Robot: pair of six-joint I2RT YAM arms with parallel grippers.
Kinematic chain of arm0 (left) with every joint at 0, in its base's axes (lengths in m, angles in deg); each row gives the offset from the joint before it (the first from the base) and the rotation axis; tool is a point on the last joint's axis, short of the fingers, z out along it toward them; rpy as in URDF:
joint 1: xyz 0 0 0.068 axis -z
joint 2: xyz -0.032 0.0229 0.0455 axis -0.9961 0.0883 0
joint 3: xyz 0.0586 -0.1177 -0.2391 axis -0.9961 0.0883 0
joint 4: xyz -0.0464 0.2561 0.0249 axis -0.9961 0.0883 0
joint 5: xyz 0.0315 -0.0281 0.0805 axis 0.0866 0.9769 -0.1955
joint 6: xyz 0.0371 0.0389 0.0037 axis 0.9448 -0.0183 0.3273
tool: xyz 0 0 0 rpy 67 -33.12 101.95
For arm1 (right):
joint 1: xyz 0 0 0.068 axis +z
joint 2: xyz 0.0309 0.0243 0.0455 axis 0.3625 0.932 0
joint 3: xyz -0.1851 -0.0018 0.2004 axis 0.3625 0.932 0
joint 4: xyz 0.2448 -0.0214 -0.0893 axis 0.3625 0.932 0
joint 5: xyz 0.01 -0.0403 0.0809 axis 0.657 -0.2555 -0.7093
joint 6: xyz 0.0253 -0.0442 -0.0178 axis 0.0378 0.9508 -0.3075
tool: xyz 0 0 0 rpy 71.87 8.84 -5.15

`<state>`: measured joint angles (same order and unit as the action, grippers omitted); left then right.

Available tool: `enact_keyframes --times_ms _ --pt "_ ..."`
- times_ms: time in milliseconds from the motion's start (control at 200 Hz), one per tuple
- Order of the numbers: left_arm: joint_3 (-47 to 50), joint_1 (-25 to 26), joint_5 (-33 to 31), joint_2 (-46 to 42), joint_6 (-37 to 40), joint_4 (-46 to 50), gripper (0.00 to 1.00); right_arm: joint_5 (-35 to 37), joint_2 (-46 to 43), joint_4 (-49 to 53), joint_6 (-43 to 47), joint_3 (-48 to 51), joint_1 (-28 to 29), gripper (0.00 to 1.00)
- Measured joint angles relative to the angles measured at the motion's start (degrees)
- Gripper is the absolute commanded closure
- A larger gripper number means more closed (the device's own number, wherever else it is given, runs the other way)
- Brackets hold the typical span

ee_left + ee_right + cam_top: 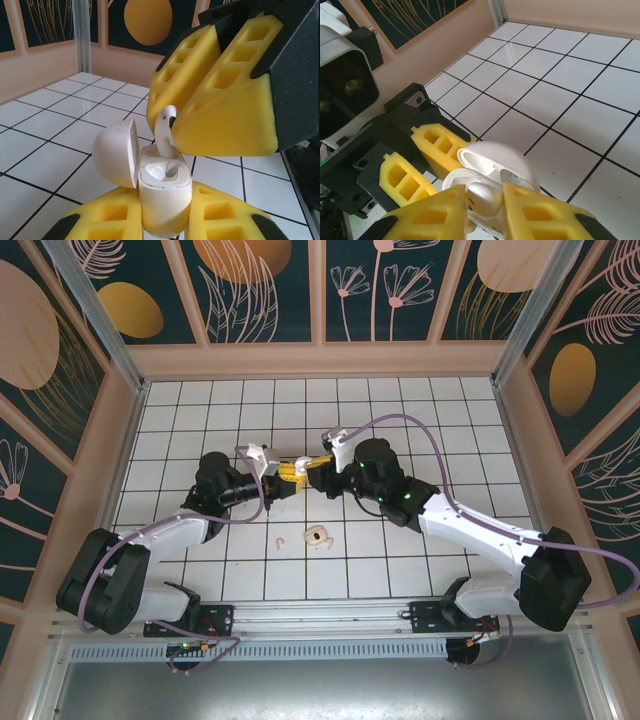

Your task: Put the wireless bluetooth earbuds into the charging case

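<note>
My left gripper (285,478) is shut on the white charging case (162,192), held upright with its lid (116,152) swung open to the left. My right gripper (305,472) meets it from the right, shut on one white earbud (489,196). In the left wrist view that earbud (165,131) hangs from the right gripper's yellow fingers (225,100), its stem reaching down into the far slot of the case. The near slot looks empty. A second small pale earbud (281,541) lies on the tiles in front of the grippers.
A larger pale curled piece (318,536) lies on the white tiled floor (400,410) next to the loose earbud. Beige walls with dark patterned panels enclose the floor on three sides. Both arms reach in from the near rail.
</note>
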<state>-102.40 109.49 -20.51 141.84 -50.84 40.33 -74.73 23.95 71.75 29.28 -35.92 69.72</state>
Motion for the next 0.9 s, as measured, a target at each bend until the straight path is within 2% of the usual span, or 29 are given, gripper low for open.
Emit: enact_keyframes --times_ms 540,751,901 --pt "-0.02 0.0 -1.4 -0.83 -0.13 -0.44 0.85 -1.55 -1.09 -0.15 -3.28 0.11 -0.42 0.49" --pt "-0.02 0.0 -2.54 -0.83 -0.11 -0.39 0.84 -1.73 -5.01 -0.13 -7.5 0.11 -2.62 0.34" --pt "-0.07 0.0 -2.73 -0.83 -0.11 -0.39 0.84 -1.97 -6.12 0.42 -10.97 0.11 -4.66 0.29"
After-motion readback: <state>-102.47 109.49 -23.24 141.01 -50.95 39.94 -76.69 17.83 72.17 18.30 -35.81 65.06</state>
